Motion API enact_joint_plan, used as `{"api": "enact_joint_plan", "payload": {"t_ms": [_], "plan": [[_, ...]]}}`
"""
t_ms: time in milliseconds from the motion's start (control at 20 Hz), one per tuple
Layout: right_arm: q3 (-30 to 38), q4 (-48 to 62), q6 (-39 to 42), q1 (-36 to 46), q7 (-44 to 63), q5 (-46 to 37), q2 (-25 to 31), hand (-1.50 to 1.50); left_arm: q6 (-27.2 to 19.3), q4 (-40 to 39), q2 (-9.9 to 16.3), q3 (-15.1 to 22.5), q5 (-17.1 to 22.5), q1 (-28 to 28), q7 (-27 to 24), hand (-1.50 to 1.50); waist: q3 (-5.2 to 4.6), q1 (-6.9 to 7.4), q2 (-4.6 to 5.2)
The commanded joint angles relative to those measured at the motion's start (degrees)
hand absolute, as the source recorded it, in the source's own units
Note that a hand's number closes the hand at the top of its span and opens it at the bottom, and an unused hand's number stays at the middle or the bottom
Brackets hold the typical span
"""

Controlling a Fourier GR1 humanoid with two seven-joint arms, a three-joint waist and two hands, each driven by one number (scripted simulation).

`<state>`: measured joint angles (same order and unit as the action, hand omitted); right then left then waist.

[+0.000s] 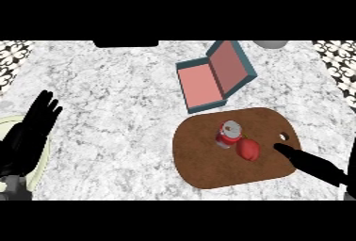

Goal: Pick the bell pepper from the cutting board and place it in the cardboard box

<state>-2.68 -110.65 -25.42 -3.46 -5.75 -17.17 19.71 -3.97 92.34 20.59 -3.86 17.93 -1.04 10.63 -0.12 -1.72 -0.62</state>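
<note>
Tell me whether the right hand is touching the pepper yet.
Apart. In the head view a strip of brown cutting board shows between the right hand fingertip and the red pepper.

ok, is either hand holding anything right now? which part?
Nothing is held. The right hand reaches over the cutting board, fingertips just short of the red bell pepper. The left hand rests open at the left edge.

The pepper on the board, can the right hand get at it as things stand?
Probably yes: the right hand is just beside the pepper with nothing between; the can stands on the pepper's far side.
</note>
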Motion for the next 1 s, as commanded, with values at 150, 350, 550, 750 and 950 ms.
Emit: {"api": "enact_joint_plan", "payload": {"t_ms": [150,350,550,750,950], "plan": [[-10.5,-10.6,1.7,-11.6,8.2,-21.0,3.2,-1.50,1.6,2.8,0.8,-0.8,2.3,0.3,3.4,0.00,-0.07,1.10,0.29],[-8.2,-11.1,11.6,-15.7,20.4,-29.5,10.9,-1.50,2.6,2.8,0.9,-0.6,2.0,2.6,1.8,0.00,-0.46,0.80,0.19],[-13.3,-12.9,22.4,-13.0,33.9,-38.9,11.2,-1.50,2.5,2.0,1.1,-0.8,2.2,-0.6,2.6,0.00,-0.48,1.92,0.80],[-19.1,-15.8,35.4,-9.0,47.9,-42.8,8.6,-1.50,1.7,4.3,0.1,1.1,1.6,-0.3,4.4,0.00,-0.32,3.52,0.74],[-23.9,-13.7,47.6,0.7,60.8,-42.8,1.5,-1.50,1.6,2.0,-0.1,1.0,1.5,-2.4,5.4,0.00,-0.12,3.31,0.95]]}}
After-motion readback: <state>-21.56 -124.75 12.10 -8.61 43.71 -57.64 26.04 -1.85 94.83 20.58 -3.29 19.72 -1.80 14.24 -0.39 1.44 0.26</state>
